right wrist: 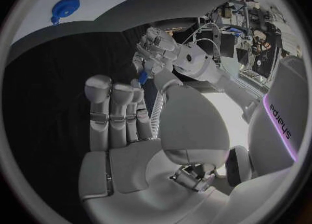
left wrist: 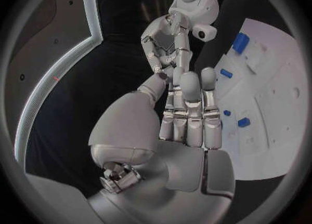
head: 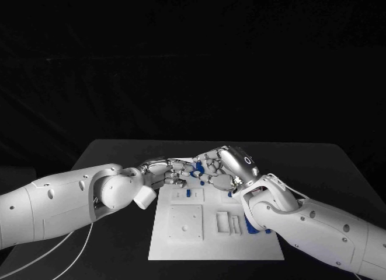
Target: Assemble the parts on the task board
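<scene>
Both hands meet above the far edge of the white task board (head: 211, 248). My left hand (head: 162, 171) reaches in from the left and pinches a small blue part (head: 197, 169) at its fingertips. The right wrist view shows that blue part (right wrist: 142, 76) just under the left hand (right wrist: 158, 52). My right hand (head: 222, 169) is closed on the part too. In the left wrist view the left hand's own fingers (left wrist: 189, 109) lie straight, side by side, with the right hand (left wrist: 166, 42) beyond them.
Other blue parts (head: 188, 192) (left wrist: 241, 42) (right wrist: 65, 8) lie spread over the board (left wrist: 280, 89). A raised white square (head: 186, 221) and white bars (head: 228, 222) sit mid-board. My right forearm (head: 310, 224) crosses the board's right side. Black table (head: 117, 157) surrounds it.
</scene>
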Controlling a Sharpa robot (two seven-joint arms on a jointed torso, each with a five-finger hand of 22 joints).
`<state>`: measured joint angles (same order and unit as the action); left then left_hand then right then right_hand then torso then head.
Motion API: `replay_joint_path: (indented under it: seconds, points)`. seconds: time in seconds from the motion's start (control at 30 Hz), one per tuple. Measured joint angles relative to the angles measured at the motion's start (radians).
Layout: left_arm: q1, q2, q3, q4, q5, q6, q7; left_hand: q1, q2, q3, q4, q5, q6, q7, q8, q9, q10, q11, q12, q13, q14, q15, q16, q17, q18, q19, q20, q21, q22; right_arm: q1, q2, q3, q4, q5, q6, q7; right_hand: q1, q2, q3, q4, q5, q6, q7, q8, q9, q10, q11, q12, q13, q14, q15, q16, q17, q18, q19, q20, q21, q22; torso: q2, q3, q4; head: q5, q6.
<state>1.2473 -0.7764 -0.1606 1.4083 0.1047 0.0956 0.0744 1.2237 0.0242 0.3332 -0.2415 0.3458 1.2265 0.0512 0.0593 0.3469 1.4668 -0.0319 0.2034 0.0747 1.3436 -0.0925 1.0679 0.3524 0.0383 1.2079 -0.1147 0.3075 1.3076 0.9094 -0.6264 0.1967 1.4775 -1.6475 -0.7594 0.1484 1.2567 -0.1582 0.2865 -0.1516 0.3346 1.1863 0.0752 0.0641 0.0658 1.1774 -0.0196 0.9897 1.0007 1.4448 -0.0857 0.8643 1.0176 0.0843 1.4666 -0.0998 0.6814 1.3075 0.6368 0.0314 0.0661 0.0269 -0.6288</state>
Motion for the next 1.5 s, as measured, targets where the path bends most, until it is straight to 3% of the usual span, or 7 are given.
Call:
replay_joint_path:
  seconds: [0.43, 0.63, 0.7, 0.8, 0.97, 1.2, 1.5]
  points:
    - [0.000, 0.003, 0.000, 0.004, -0.005, 0.010, 0.002, -0.005, 0.004, 0.002, -0.003, 0.002, 0.004, -0.001, 0.004, 0.000, 0.000, 0.000, 0.010, -0.001, 0.000, 0.000, 0.005, 0.002, 0.000, 0.004, -0.004, 0.000, 0.000, 0.000, 0.004, -0.001, 0.002, 0.000, 0.002, 0.007, 0.006, 0.007, -0.068, -0.010, -0.021, -0.014, 0.000, 0.000, -0.001, -0.004, 0.004, -0.003, -0.010, 0.000, 0.000, -0.009, -0.004, 0.000, 0.000, 0.000, 0.000, 0.000, 0.000, 0.0002, -0.0002, 0.001, -0.001]
    - [0.000, 0.004, 0.000, 0.005, -0.006, 0.016, 0.002, -0.005, 0.005, 0.002, -0.002, 0.002, 0.004, -0.002, 0.004, 0.000, 0.000, 0.000, 0.014, 0.001, 0.000, 0.000, 0.005, 0.002, 0.000, 0.004, -0.004, 0.000, 0.000, 0.000, 0.005, -0.001, 0.002, 0.000, 0.004, 0.009, 0.015, 0.008, -0.068, -0.010, -0.022, -0.014, 0.000, 0.000, -0.001, -0.004, 0.004, -0.003, -0.010, 0.000, 0.000, -0.009, -0.004, 0.000, 0.000, 0.000, 0.000, 0.000, 0.000, 0.0002, -0.0001, 0.001, -0.002]
    - [0.000, 0.004, 0.000, 0.005, -0.006, 0.018, 0.002, -0.005, 0.005, 0.002, -0.002, 0.002, 0.004, -0.002, 0.004, 0.000, 0.000, 0.000, 0.014, 0.001, 0.000, 0.000, 0.005, 0.002, 0.000, 0.004, -0.004, 0.000, 0.000, 0.000, 0.005, -0.001, 0.002, 0.000, 0.005, 0.009, 0.024, 0.016, -0.064, -0.014, -0.047, -0.011, -0.002, 0.000, -0.001, -0.004, 0.004, -0.003, -0.010, 0.000, 0.000, -0.009, -0.004, 0.000, 0.000, 0.000, 0.000, 0.000, 0.000, 0.0002, 0.0000, 0.000, -0.002]
    - [0.000, 0.004, 0.000, 0.005, -0.006, 0.019, 0.002, -0.005, 0.005, 0.002, -0.002, 0.002, 0.004, -0.001, 0.003, 0.000, 0.000, 0.000, 0.014, 0.001, 0.000, 0.000, 0.005, 0.002, 0.000, 0.004, -0.004, 0.000, 0.000, 0.000, 0.006, -0.001, 0.002, -0.001, 0.005, 0.009, 0.034, 0.027, -0.016, -0.027, -0.123, 0.008, -0.005, -0.001, -0.001, -0.004, 0.004, -0.003, -0.007, 0.000, 0.000, -0.009, -0.001, 0.000, 0.000, 0.000, 0.004, 0.000, 0.000, 0.0002, 0.0001, 0.000, -0.002]
    - [0.000, 0.004, 0.000, 0.005, -0.007, 0.019, 0.001, -0.005, 0.005, 0.004, -0.004, 0.002, 0.004, -0.002, 0.001, 0.000, 0.000, 0.000, 0.014, 0.001, 0.000, 0.000, 0.008, 0.003, 0.000, 0.004, -0.004, 0.000, 0.000, 0.000, 0.006, -0.001, 0.004, -0.003, 0.004, 0.010, 0.039, 0.032, 0.123, -0.034, -0.219, 0.034, -0.007, -0.010, -0.004, -0.003, 0.003, 0.005, 0.004, 0.000, 0.000, -0.004, 0.007, 0.000, 0.000, 0.000, 0.016, 0.000, 0.000, 0.0003, 0.0003, 0.000, -0.001]
    - [0.000, 0.004, 0.001, 0.006, -0.007, 0.022, 0.001, -0.005, 0.005, 0.005, -0.005, 0.001, 0.008, -0.005, -0.001, 0.000, -0.002, 0.002, 0.014, 0.001, 0.000, 0.001, 0.009, 0.003, 0.000, 0.004, -0.004, 0.000, 0.000, 0.000, 0.007, -0.002, 0.007, -0.004, -0.002, 0.014, 0.024, 0.036, 0.235, -0.013, -0.272, 0.037, -0.007, -0.009, -0.004, 0.002, -0.002, 0.009, 0.010, 0.000, 0.000, 0.005, 0.018, 0.000, 0.000, 0.000, 0.028, 0.000, 0.000, 0.0002, 0.0002, 0.000, 0.000]
    - [0.001, 0.004, 0.001, 0.006, -0.007, 0.026, 0.001, -0.007, 0.003, 0.003, -0.006, 0.007, 0.010, -0.007, 0.000, 0.000, 0.001, -0.001, 0.019, 0.000, -0.003, -0.002, 0.009, 0.003, 0.000, 0.004, -0.003, 0.000, 0.000, -0.001, 0.005, -0.003, 0.006, -0.002, -0.011, 0.021, -0.003, 0.046, 0.230, -0.007, -0.278, 0.037, -0.007, -0.009, -0.004, 0.006, -0.005, 0.009, 0.010, 0.000, 0.000, 0.005, 0.022, 0.000, 0.000, 0.000, 0.029, 0.000, 0.000, 0.0009, 0.0001, 0.001, 0.001]
